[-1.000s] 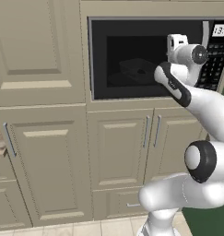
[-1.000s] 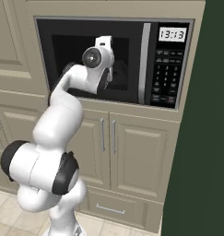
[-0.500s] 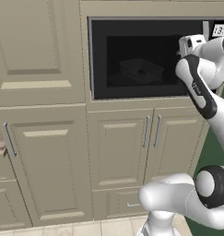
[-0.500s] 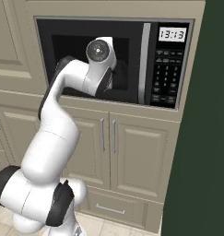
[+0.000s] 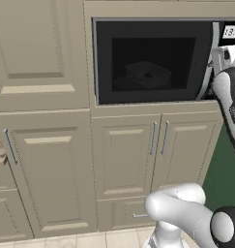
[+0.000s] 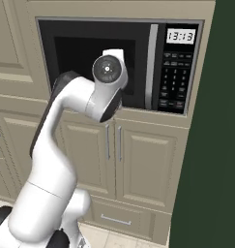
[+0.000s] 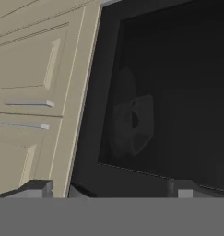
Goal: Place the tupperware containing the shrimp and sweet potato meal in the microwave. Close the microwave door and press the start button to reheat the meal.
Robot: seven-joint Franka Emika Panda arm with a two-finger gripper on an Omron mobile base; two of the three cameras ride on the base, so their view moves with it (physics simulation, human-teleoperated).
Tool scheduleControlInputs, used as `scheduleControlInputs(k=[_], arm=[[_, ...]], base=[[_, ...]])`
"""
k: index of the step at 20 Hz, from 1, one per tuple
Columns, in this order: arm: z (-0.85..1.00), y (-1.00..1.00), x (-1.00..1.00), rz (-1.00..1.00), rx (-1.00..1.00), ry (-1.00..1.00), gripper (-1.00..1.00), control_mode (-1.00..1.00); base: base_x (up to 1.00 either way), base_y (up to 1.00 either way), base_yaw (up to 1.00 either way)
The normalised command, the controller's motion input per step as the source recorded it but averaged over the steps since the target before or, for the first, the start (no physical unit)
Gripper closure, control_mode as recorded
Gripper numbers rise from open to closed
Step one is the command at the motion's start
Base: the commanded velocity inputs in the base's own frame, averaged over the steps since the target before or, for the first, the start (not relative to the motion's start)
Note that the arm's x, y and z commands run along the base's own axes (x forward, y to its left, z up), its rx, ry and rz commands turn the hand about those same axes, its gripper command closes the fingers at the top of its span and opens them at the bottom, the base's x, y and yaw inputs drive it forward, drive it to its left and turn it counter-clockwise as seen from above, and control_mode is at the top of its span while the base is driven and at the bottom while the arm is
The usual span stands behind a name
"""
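The microwave door [image 5: 153, 60] is closed, and the tupperware [image 5: 148, 73] sits inside the microwave [image 6: 119, 63], dimly visible through the dark window (a small dark lump in it). The gripper [image 7: 125, 190] hangs near the door with jaws wide apart, holding nothing.

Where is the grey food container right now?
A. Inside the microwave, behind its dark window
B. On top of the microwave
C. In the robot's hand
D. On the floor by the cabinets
A: the tupperware shows dimly through the dark window of the microwave door, which looks shut, sitting inside the microwave; the hand in front of the door is open and holds nothing.
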Motion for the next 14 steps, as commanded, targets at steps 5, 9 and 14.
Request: scheduleControlInputs(k=[5, 9, 14], arm=[[-0.20, -0.49, -0.43, 0.00, 0.00, 0.04, -1.00, -1.00], [-0.15, -0.41, -0.31, 0.00, 0.00, 0.05, -1.00, -1.00], [-0.14, -0.40, -0.26, 0.00, 0.00, 0.05, 1.00, -1.00]], base=[[0.00, 0.00, 0.00], [0.00, 0.00, 0.00], [0.00, 0.00, 0.00]])
